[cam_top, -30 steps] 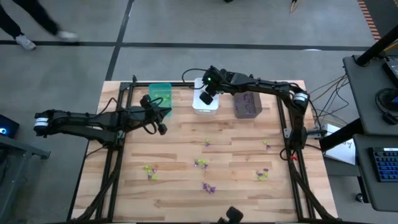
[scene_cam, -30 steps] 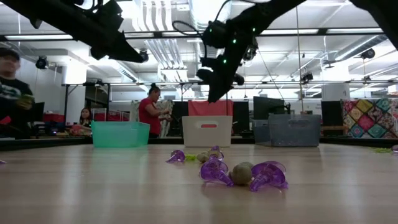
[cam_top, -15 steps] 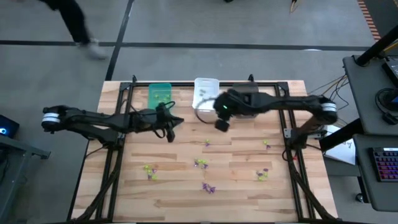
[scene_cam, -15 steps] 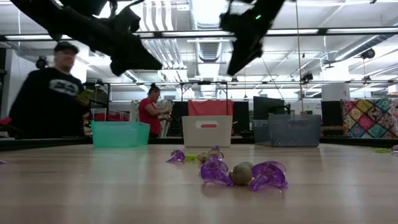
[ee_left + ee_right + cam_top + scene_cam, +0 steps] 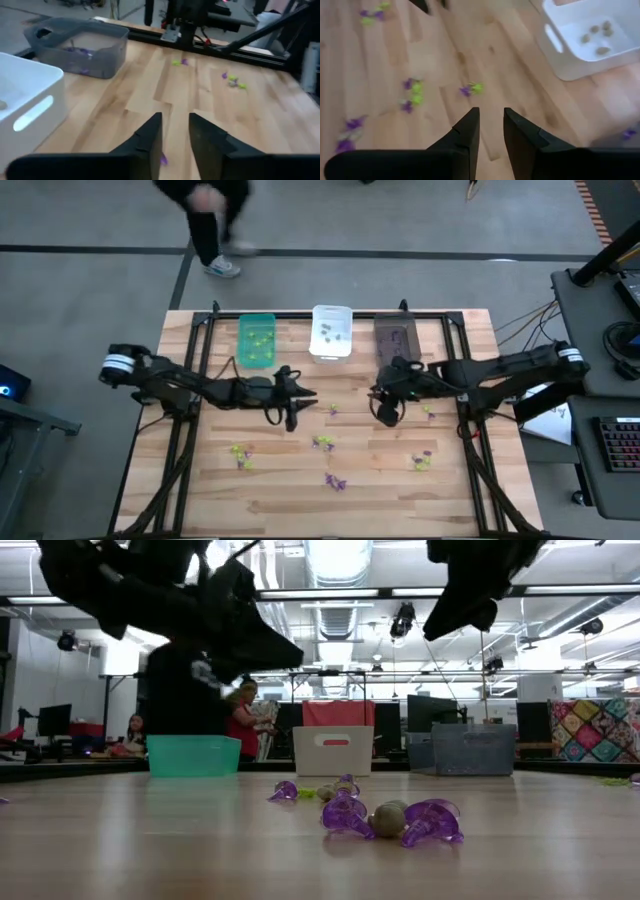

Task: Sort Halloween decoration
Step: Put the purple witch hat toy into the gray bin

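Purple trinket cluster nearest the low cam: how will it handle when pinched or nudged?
The purple trinket cluster looks like hard moulded plastic, so probably stiff and very light. It rests on curved prongs with a round greyish piece between them, so a nudge would likely skid, spin or separate them on the smooth wooden table. Glossy prongs may slip from a pinch.

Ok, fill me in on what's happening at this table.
Two robot arms are sorting tiny plastic trinkets into three bins. Both grippers hang empty over the middle of the table: the left gripper near a purple trinket, the right gripper beside it. The green bin, white bin and grey bin already hold some.
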Tool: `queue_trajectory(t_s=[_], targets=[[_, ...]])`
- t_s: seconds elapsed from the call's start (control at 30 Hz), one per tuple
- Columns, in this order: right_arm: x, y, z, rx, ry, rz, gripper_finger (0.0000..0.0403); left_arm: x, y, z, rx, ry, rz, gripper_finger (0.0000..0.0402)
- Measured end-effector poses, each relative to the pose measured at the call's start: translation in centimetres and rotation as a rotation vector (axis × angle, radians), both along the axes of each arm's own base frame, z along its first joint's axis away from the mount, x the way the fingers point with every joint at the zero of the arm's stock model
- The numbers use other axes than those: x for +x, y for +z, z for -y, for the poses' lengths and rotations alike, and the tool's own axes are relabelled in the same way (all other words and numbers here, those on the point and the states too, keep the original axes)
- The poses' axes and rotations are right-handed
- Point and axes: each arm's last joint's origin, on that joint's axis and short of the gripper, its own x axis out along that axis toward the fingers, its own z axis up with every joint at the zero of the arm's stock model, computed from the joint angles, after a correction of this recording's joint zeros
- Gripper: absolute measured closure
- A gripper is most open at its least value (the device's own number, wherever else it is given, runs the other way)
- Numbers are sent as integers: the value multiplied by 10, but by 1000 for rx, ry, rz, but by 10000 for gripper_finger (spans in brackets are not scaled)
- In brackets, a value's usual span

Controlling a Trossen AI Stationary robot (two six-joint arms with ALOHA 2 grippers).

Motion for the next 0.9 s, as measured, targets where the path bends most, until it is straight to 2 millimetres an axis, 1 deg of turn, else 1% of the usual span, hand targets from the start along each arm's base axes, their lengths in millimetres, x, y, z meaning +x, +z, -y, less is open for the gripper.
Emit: queue_trajectory(t_s=[0.1, 0.2, 0.37, 0.53, 0.63, 0.83, 0.9], targets=[[-2, -5, -5, 11, 14, 43, 325, 8, -16, 0, 30, -2, -14, 293], [-1, -10, -6, 13, 20, 61, 323, 14, -33, 1, 15, 1, -37, 276], [2, -15, -7, 10, 17, 49, 329, 23, -60, 6, -47, 7, -58, 269], [4, -17, -7, 36, -14, 48, 330, 42, -66, 8, -46, 4, -54, 269], [4, -17, -7, 39, -18, 47, 330, 50, -73, 9, -10, 4, -103, 269], [4, -17, -6, 23, -39, 50, 330, 55, -86, 9, 35, 32, -214, 269], [4, -18, -6, 23, -40, 47, 330, 56, -88, 10, 42, 26, -222, 269]])
